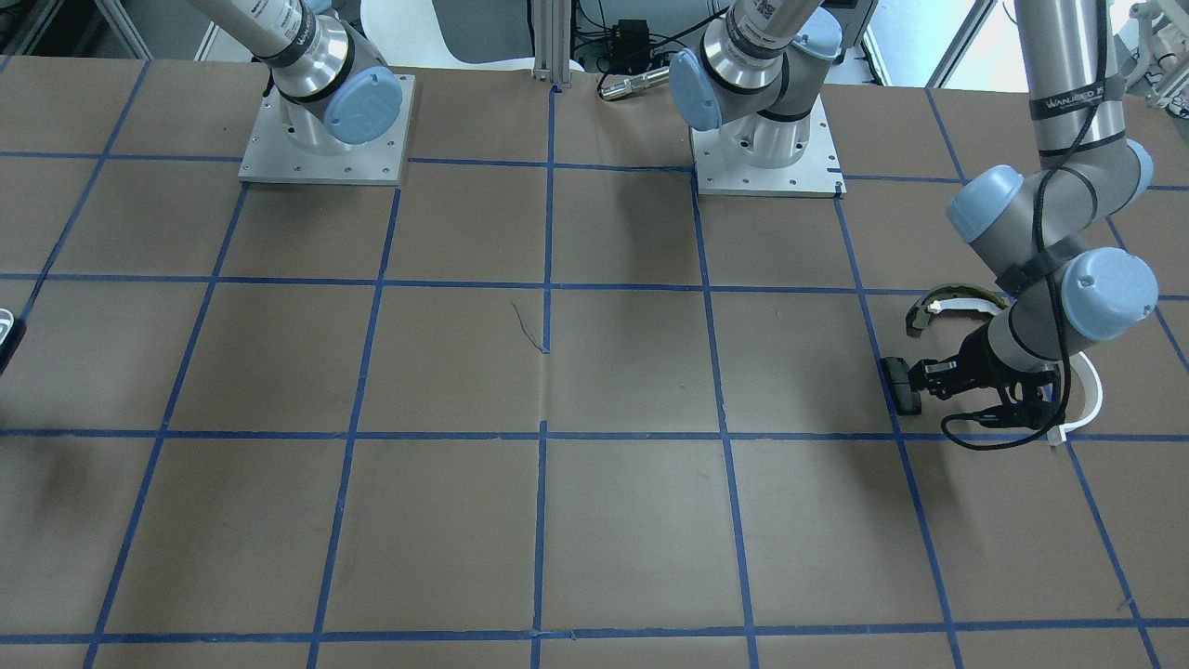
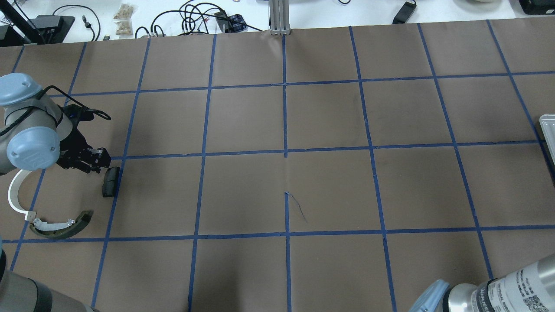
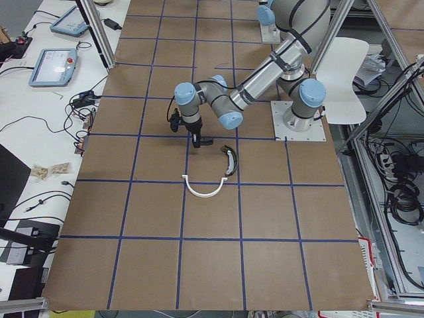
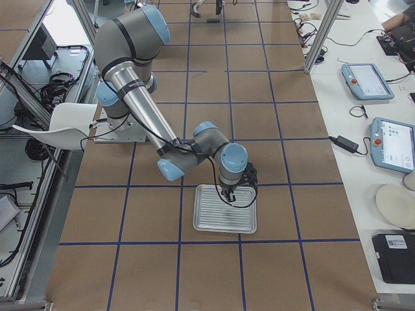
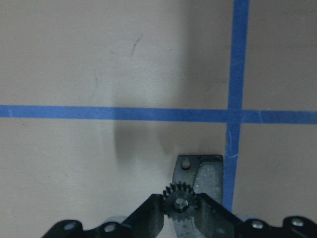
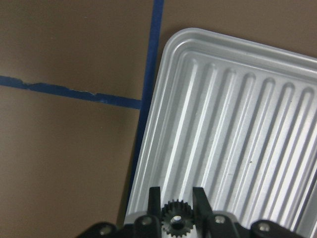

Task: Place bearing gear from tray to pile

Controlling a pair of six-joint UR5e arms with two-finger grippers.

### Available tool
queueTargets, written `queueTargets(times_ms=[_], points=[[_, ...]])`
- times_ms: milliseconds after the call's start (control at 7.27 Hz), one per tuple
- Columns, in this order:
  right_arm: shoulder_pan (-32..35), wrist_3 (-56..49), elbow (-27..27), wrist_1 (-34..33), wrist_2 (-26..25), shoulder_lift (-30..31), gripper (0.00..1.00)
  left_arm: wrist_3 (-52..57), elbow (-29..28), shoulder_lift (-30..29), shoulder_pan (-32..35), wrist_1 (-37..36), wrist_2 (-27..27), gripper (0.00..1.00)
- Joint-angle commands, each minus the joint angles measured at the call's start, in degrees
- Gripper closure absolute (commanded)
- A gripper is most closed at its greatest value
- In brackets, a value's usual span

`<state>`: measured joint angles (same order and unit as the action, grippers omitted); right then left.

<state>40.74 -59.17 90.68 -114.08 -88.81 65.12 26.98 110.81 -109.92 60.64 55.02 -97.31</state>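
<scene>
I am looking at the left gripper (image 2: 102, 159) low over the table (image 2: 329, 186), at the pile on the robot's left end. Its fingers (image 5: 154, 209) are pinching a small black gear (image 5: 179, 203) by the teeth, with the gap between them only as wide as the gear. In the left wrist view the gear is sitting in front of the pad (image 5: 207, 173), which is lying flat just beside a blue tape line (image 5: 233, 163). I cannot tell whether the gear is touching the pad or hanging above it.

The rest of the pile is lying to the robot's left of the pad. The shoe (image 2: 65, 226) is resting on its side, apart from the pad. The half-ring (image 2: 14, 196) is curving from under the left arm's wrist down to the shoe's end, where the two are meeting or nearly so.

The right gripper (image 4: 228, 194) is hanging over the tray (image 6: 237, 124) at the table's other end, well apart from the pile. It is also closed narrowly, gripping a second gear (image 6: 174, 219) between its fingertips. In the right wrist view that gear is showing over the tray's ribbed floor, close to the rim that is running along another tape line (image 6: 148, 99). I cannot tell whether it is lifted clear of the metal or resting on it.
</scene>
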Motion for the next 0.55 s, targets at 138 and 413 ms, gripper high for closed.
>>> queueTargets(times_ms=[138, 413], points=[[9.9, 16.2, 0.6, 7.3, 0.5, 4.0, 1.0, 0.6, -0.7, -0.5, -1.0, -0.3, -0.7, 0.01], [20.6, 33.5, 1.8, 10.3, 3.9, 7.4, 1.0, 0.7, -0.7, 0.8, -0.6, 0.5, -1.4, 0.0]])
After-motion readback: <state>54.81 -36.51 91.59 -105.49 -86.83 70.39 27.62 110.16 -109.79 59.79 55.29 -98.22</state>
